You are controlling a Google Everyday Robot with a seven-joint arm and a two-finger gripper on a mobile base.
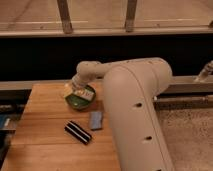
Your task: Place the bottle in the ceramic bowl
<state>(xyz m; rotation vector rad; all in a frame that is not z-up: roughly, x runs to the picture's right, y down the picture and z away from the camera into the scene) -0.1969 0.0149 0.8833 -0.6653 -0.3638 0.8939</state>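
Observation:
The ceramic bowl (pixel 81 101) is small, round and glossy green, and sits on the wooden table (pixel 45 135) near its back edge. My gripper (pixel 74 91) reaches in from the right and hangs over the bowl's left rim. It is shut on the bottle (pixel 69 91), a small pale thing with a yellowish label that sits just above the bowl's left edge. The wrist hides the back of the bowl.
A black white-striped block (pixel 78 132) lies in front of the bowl. A flat blue block (pixel 96 120) lies to its right. My large pale arm (pixel 135 115) covers the table's right side. A dark rail and glass wall run behind the table.

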